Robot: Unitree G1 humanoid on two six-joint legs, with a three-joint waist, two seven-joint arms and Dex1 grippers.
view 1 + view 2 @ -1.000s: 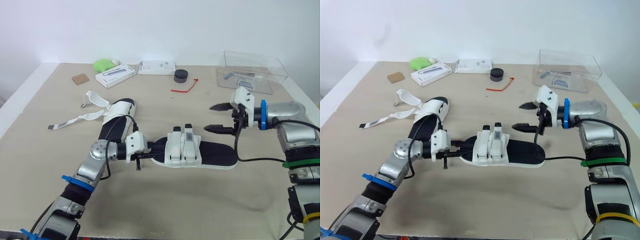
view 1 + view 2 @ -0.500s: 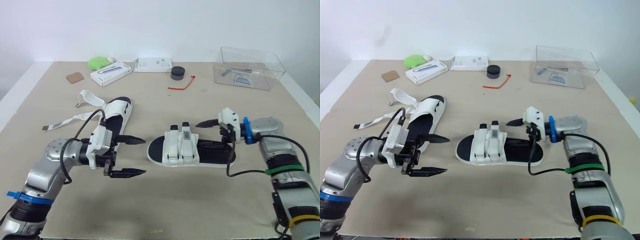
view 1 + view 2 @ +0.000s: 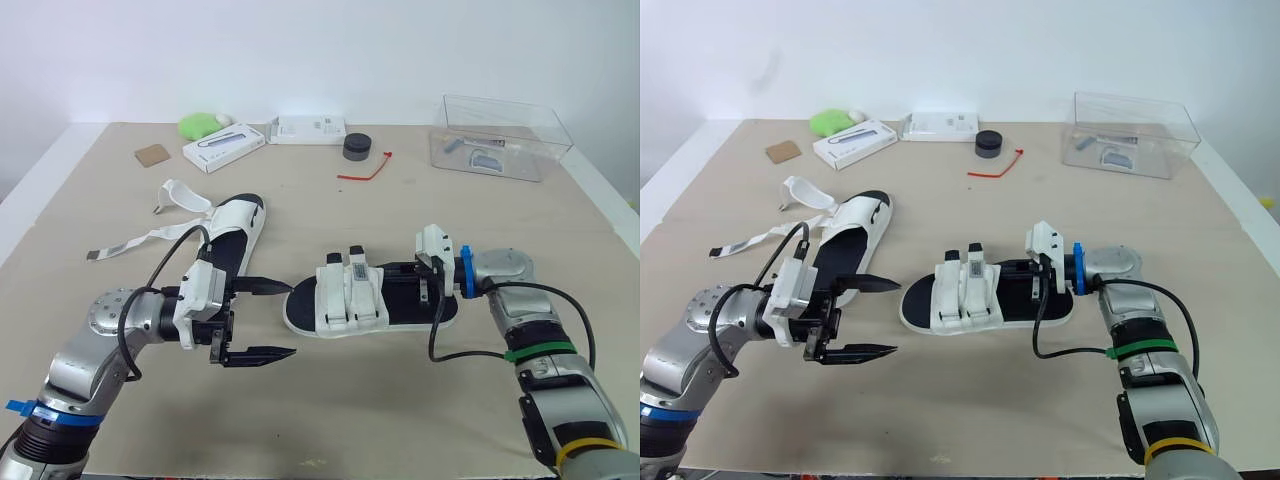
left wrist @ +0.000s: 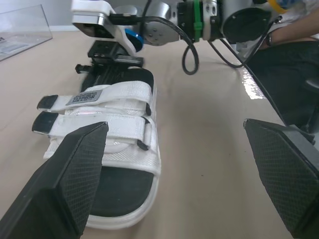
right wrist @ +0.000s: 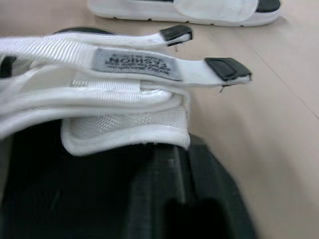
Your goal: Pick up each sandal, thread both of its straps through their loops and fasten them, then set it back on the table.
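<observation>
Sandal, black-soled with white webbing straps, looks light, straps limp; firm sole rim suits gripping. Left hand gapes empty; right hand at heel, nearly closed.

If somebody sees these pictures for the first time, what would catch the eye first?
A white sandal, already fastened, lies in the middle of the table, with the right gripper at its heel end, over the black footbed. The left gripper hangs open beside its toe, apart from it. Farther to the left lies a second sandal, its loose straps spread on the table.
</observation>
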